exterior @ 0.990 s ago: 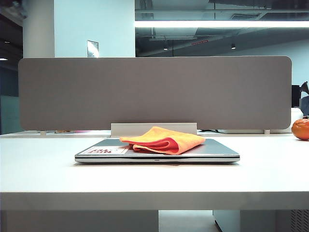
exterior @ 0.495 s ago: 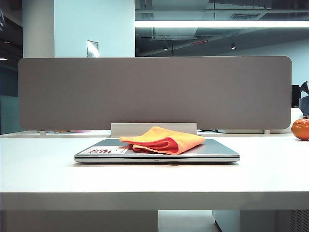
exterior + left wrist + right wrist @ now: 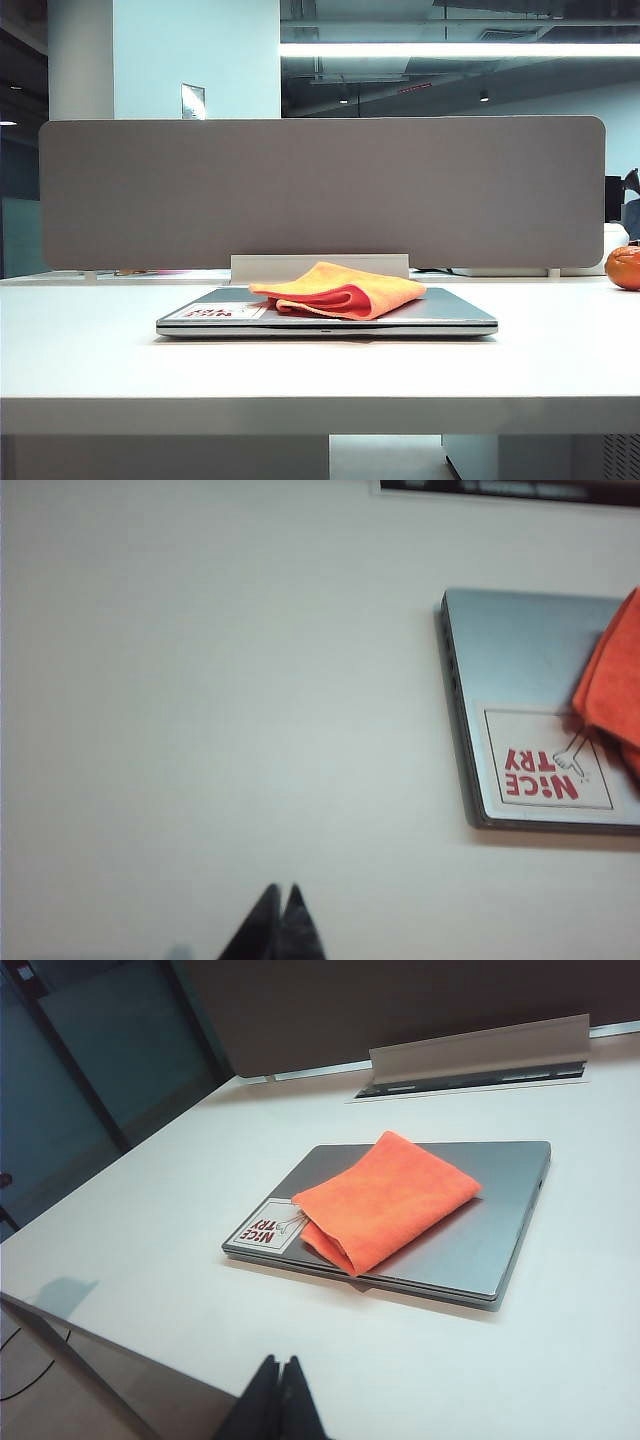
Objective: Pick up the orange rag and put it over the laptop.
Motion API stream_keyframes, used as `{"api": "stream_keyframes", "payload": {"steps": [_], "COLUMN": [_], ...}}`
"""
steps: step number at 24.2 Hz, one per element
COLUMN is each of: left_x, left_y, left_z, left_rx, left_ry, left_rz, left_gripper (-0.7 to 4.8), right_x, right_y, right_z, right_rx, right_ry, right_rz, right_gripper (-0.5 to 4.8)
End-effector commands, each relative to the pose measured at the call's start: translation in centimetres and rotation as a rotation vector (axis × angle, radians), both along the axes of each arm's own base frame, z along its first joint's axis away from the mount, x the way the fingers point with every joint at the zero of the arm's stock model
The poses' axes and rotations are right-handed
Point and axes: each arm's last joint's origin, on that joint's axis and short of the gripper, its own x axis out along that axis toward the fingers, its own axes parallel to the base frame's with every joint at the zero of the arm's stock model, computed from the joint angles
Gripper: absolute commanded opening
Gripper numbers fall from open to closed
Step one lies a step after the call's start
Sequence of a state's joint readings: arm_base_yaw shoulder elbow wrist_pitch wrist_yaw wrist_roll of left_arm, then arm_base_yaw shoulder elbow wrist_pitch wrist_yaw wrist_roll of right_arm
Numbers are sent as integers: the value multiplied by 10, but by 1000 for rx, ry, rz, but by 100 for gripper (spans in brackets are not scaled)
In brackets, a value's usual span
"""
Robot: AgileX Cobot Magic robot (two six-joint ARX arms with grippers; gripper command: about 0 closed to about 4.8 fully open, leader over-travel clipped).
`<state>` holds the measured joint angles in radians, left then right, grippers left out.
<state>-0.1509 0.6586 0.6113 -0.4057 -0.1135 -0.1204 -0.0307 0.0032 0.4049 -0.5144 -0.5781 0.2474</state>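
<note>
Beyond both closed hands, left (image 3: 280,920) and right (image 3: 280,1395), rag (image 3: 385,1198) sits on laptop (image 3: 480,1240); best leave it, retract clear.

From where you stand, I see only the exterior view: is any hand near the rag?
Observer: No. The left hand is shut, over bare table beside the laptop's sticker corner.
Operator: And the right one?
Observer: The right hand is shut too, off the laptop's front edge, holding nothing.
Operator: What does the sticker say?
Observer: "NICE TRY" in red on the white sticker; the orange rag just reaches its edge.
</note>
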Motion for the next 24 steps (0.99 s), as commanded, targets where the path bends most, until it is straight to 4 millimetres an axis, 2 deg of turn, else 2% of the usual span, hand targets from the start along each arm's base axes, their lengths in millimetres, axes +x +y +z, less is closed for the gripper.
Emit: {"api": "stream_keyframes", "payload": {"steps": [1, 4, 6, 15, 19, 24], "left_x": [-10, -20, -24, -40, -46, -49], "left_y": [6, 14, 19, 27, 28, 26], "left_z": [-23, -57, -73, -124, -131, -125], "left_rx": [-13, -56, -84, -90, -91, -79], "left_ry": [-80, -106, -132, -213, -181, -257], "left_rz": [30, 104, 144, 198, 186, 152], "left_gripper": [-5, -5, -5, -5, -5, -5], "right_x": [-1, -1, -1, -1, -1, -1], "right_y": [0, 0, 0, 0, 0, 0], "right_z": [3, 3, 3, 3, 3, 3], "right_rx": [2, 2, 2, 2, 2, 2], "right_ry": [-18, -18, -18, -18, -18, -18], "right_rz": [0, 0, 0, 0, 0, 0], "right_gripper": [-5, -5, -5, -5, -5, -5]}}
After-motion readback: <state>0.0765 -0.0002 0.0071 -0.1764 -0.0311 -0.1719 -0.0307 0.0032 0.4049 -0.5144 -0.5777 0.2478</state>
